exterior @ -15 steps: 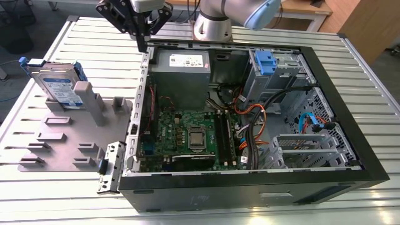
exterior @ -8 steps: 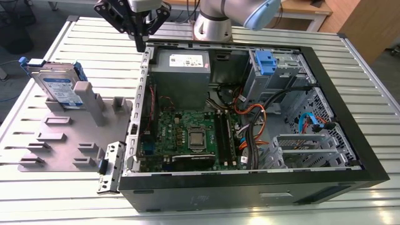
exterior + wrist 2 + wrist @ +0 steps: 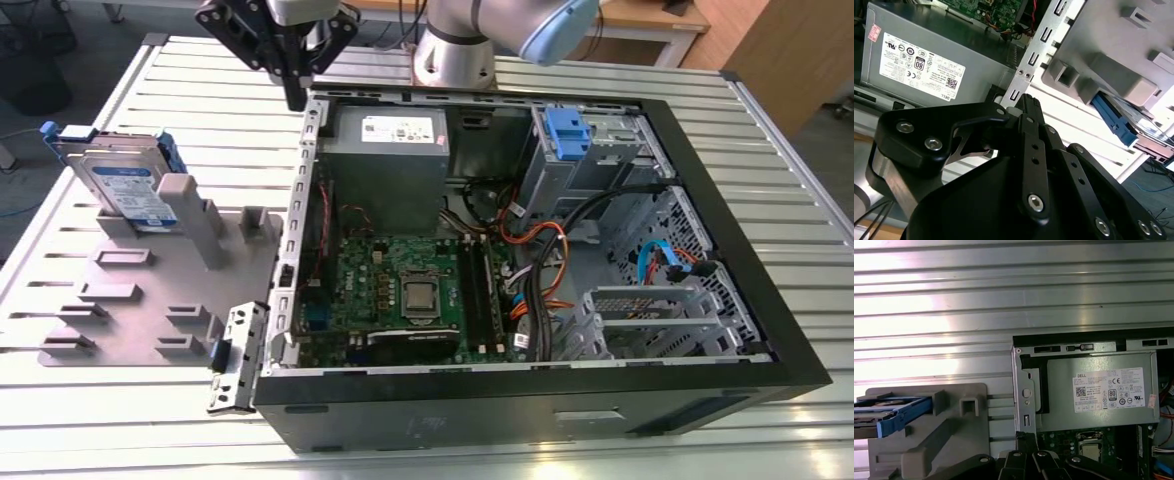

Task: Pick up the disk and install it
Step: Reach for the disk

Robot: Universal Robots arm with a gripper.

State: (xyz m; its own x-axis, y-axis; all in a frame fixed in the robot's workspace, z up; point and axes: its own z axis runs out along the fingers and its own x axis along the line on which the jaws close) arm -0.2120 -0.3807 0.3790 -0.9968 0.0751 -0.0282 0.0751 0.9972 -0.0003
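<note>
In the exterior view the gripper [image 3: 294, 98] hangs at the back corner of the open computer case [image 3: 534, 405]. Its fingers are drawn together with nothing between them. The tips sit right at the case's metal rim [image 3: 310, 150]; I cannot tell whether they touch it. Just past the rim, to the exterior view's right of the gripper, lies the grey power supply [image 3: 387, 150]. Farther the same way is the blue latch [image 3: 567, 135] on its cage. The disk [image 3: 127, 185] stands on edge in a slot of the grey fixture [image 3: 147, 300], well apart from the gripper toward the exterior view's left. Bare slatted table [image 3: 200, 90] lies open between them.

In the second wrist view the black fingers look pressed flat against each other and grip nothing. Beyond their tips runs the perforated strip of the rim, with the power supply on one side and the fixture on the other.

In the first wrist view the fingertips sit near the case corner. The disk's blue rail [image 3: 901, 415] juts from the fixture, apart from the gripper, with open table around it.
</note>
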